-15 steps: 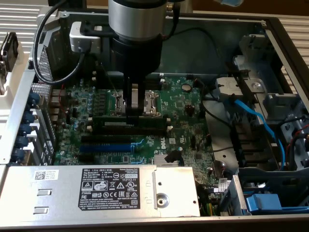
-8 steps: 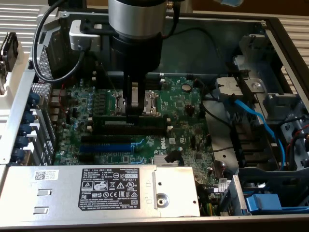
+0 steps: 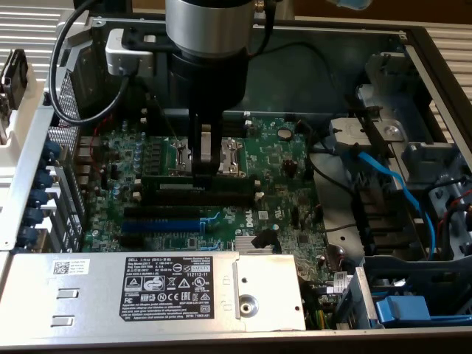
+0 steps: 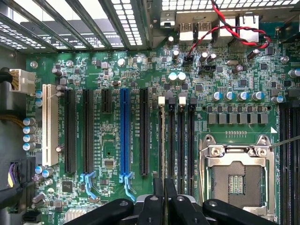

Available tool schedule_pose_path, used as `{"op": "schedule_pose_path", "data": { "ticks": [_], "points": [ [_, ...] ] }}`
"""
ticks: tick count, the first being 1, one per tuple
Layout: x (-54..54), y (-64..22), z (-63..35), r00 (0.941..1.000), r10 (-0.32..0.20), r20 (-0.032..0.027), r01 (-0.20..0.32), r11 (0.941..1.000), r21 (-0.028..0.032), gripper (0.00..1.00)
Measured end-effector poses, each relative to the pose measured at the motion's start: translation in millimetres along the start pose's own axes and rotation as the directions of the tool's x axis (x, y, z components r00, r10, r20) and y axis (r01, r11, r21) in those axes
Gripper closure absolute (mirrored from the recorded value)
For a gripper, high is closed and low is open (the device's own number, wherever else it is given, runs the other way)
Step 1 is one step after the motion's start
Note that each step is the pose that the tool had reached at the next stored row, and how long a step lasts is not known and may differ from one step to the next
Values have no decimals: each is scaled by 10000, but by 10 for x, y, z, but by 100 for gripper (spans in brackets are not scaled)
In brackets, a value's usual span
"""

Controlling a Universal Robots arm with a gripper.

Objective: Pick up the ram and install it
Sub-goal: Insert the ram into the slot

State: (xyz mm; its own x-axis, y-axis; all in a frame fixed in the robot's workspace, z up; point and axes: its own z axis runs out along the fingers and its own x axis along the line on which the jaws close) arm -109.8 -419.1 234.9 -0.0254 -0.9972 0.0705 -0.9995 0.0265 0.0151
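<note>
The ram [image 3: 173, 182] is a long dark stick standing on edge across the green motherboard [image 3: 287, 184], level with the black memory slots [image 3: 192, 200]. My gripper [image 3: 207, 168] comes straight down onto its middle and is shut on its top edge. In the wrist view the ram [image 4: 162, 140] shows edge-on as a thin pale line over the memory slot closest to the expansion slots, running out from between my black fingers [image 4: 158, 194]. The gripper [image 4: 164, 190] has only a narrow gap. Whether the ram is seated in the slot I cannot tell.
The other black memory slots [image 4: 181, 140] lie beside the CPU socket [image 4: 236, 183]. On the ram's other side is a blue expansion slot [image 4: 124, 136] among black ones. A grey power supply [image 3: 177, 287] fills the case's near side, and drive bays with a blue cable [image 3: 398, 192] stand at the exterior view's right.
</note>
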Motion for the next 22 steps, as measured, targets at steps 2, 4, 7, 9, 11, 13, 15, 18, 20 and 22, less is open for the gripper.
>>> {"op": "schedule_pose_path", "data": {
  "ticks": [2, 4, 7, 9, 11, 13, 15, 18, 20, 22],
  "points": [
    [0, 0, -1, 10000, 0, -2, 0, 10000, 0, 87],
    [1, 0, -1, 10000, 0, -5, 0, 10000, 0, 87],
    [1, 1, -2, 10000, 8, -4, -8, 10000, 71, 87],
    [0, 0, -1, 10000, 8, 0, -8, 9999, 124, 87],
    [0, 0, 0, 10000, 8, 1, -8, 9999, 132, 87],
    [0, 8, -2, 10000, 11, -2, -11, 9999, 130, 87],
    [1, 16, -1, 10000, 10, -1, -10, 9999, 131, 87],
    [1, 16, 0, 10000, 8, 0, -8, 9999, 136, 87],
    [1, 17, 0, 10000, 10, 0, -10, 9999, 138, 87],
    [3, 18, 0, 10000, 11, -1, -11, 9999, 138, 87]
  ]
}}
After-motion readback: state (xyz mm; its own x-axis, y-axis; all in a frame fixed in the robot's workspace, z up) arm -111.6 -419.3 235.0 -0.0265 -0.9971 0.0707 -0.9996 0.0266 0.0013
